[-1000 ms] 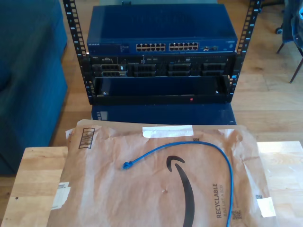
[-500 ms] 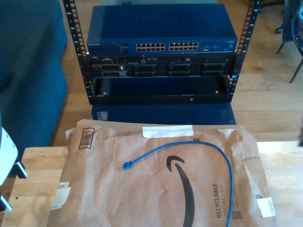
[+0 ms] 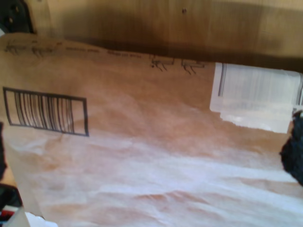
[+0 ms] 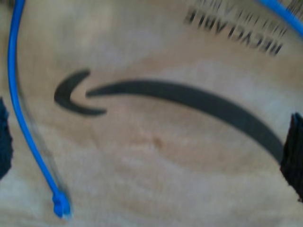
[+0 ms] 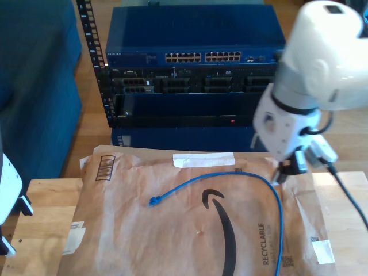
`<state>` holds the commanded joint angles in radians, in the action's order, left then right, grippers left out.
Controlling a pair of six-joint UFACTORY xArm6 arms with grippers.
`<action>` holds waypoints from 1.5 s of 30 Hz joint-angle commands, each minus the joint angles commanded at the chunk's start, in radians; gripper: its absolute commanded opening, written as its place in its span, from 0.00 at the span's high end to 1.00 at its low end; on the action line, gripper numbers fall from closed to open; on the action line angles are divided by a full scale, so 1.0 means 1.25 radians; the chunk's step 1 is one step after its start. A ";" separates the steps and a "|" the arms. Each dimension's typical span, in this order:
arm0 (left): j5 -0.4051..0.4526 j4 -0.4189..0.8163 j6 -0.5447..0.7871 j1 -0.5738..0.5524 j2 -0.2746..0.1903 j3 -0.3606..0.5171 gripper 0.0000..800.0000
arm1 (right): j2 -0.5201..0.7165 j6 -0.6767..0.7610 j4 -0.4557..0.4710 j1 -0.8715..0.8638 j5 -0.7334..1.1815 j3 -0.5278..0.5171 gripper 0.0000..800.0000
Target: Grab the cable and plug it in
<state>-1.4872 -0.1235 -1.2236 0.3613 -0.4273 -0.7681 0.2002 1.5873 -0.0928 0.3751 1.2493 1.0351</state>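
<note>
Exterior view | cable (image 5: 256, 175) thin blue, curved on envelope (image 5: 144, 236) | both end effectors open

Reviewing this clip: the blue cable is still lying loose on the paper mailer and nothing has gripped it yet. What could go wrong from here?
1. The cable is thin and lies flat on the crinkled paper mailer; fingers closing on it could pinch paper too, or slide off.
2. Its plug lies free at one end; a grasp far along the cable would probably leave it dangling, hard to aim.
3. The switch's ports are small and tightly packed, so slight misalignment may jam the plug.
</note>
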 joint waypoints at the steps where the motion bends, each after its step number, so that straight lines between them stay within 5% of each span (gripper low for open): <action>1: 0.000 -0.006 0.000 0.000 0.000 0.000 0.00 | -0.026 0.000 0.000 0.021 -0.002 0.020 0.00; 16: 0.001 -0.007 -0.002 0.000 0.007 0.001 0.00 | -0.230 0.069 0.004 0.178 -0.022 0.188 0.00; 45: 0.007 -0.007 -0.002 0.002 0.029 0.002 0.00 | -0.410 0.120 0.009 0.207 -0.171 0.188 0.01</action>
<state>-1.4780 -0.1327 -1.2267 0.3644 -0.3905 -0.7651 -0.3122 1.7377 -0.0821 0.6345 1.0361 1.2699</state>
